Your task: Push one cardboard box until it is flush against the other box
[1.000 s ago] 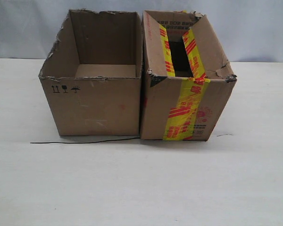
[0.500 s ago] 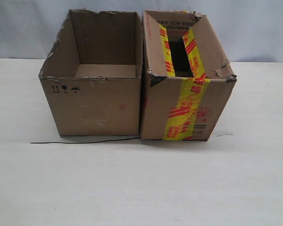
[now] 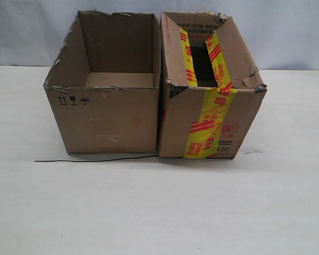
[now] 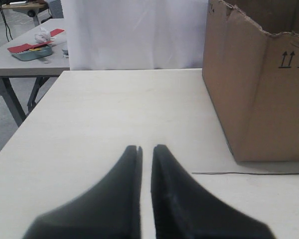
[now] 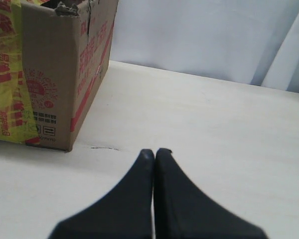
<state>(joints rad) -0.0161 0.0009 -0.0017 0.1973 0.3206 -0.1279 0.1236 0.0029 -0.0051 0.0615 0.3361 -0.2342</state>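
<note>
Where the table (image 3: 159, 212) lies nearest, the left gripper (image 4: 146, 148) and right gripper (image 5: 155, 152) hover over it, each with its fingers together on nothing. Farther back, a thin black wire (image 3: 95, 159) runs along the near foot of the other box (image 3: 109, 119), at left. The cardboard box (image 3: 202, 122) stands right of it, side walls touching. A pale curtain (image 3: 287, 32) hangs behind.
</note>
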